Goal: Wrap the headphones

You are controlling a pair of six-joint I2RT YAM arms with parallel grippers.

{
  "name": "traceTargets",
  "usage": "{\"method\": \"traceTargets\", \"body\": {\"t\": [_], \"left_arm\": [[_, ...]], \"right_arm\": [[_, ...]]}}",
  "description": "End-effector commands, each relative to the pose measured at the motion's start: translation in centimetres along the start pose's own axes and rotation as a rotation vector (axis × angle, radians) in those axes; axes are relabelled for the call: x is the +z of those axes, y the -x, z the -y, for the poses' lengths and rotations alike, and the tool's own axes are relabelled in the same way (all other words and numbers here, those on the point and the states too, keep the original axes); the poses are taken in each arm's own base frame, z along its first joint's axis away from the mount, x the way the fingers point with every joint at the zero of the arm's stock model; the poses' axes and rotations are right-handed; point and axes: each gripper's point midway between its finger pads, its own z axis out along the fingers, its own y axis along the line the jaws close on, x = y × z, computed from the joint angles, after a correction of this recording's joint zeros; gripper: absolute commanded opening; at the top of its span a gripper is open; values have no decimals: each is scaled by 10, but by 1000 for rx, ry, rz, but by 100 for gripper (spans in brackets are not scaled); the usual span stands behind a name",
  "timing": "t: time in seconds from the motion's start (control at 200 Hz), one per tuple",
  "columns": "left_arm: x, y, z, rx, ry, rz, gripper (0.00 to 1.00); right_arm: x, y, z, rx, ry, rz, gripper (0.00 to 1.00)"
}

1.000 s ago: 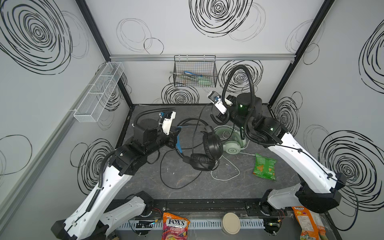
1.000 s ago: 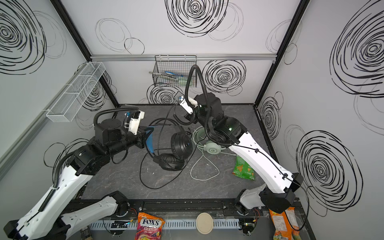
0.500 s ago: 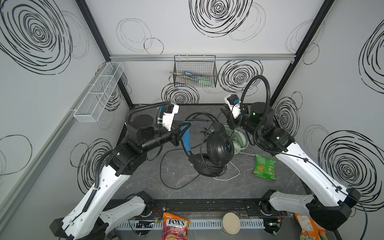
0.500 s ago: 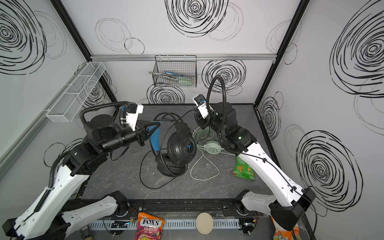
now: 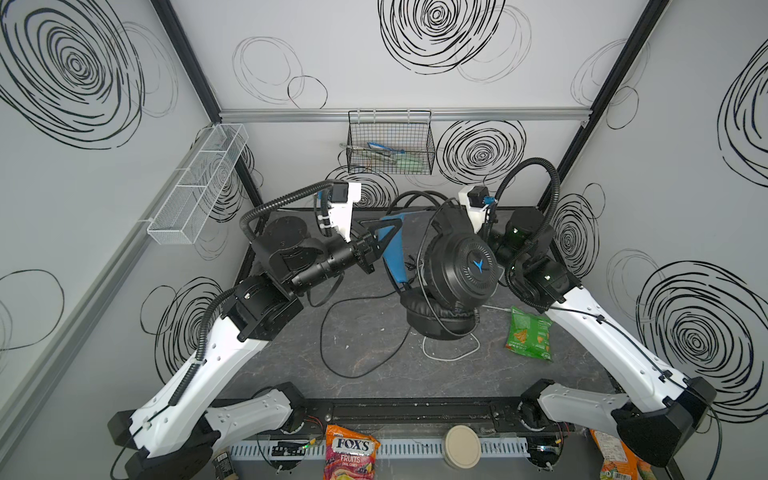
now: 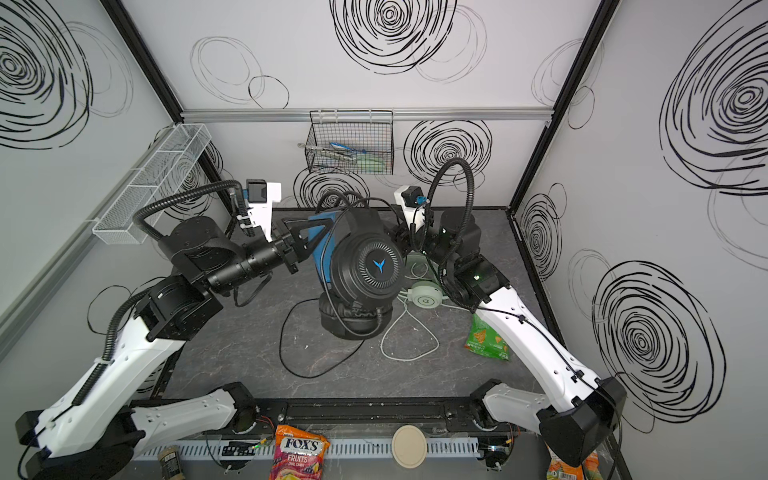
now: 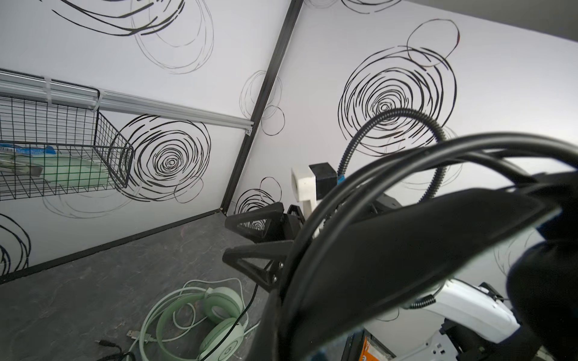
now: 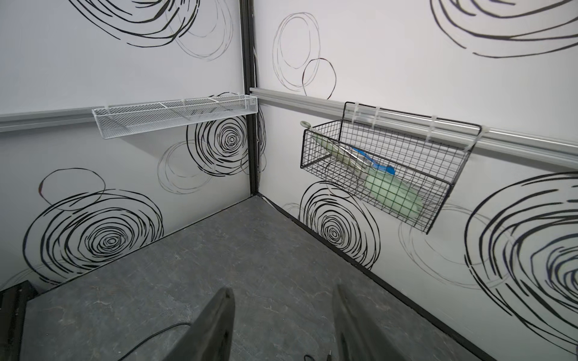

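The black headphones [image 5: 461, 266] are being held over the tabletop [image 5: 374, 386] by the left tool [image 5: 386, 235], pressed together on the stiff-looking blue headband [image 5: 395, 257], likely a surer hold than the limp dangling cable [image 5: 353, 332], while the right tool [image 8: 284, 328] is hanging spread and empty.

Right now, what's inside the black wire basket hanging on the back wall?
The black wire basket holds a pale green utensil, a blue-handled item and a metal tool, lying overlapped. Where they cross, they cover each other, so their full shapes are hidden.
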Motion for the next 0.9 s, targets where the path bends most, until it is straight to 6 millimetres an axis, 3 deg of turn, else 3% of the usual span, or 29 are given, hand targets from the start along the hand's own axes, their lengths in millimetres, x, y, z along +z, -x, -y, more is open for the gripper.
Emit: {"method": "traceTargets", "body": {"t": [0.0,0.18,0.43,0.55,0.675,0.896], "left_arm": [[-13,66,29,-58,-83,235,0],[-6,89,28,-80,-69,306,0],[0,114,30,-70,-41,353,0],[0,121,25,-82,-12,375,0],[-1,125,18,-108,-1,393,0],[-2,146,6,-135,11,433,0]], "right_arm": [[2,1,-9,52,66,43,55],[7,-24,-20,140,135,21,56],[19,-42,-31,236,231,15,60],[23,-45,-33,241,247,8,56],[26,-53,-37,264,271,-2,43],[26,-73,-56,293,317,-34,44]]}}
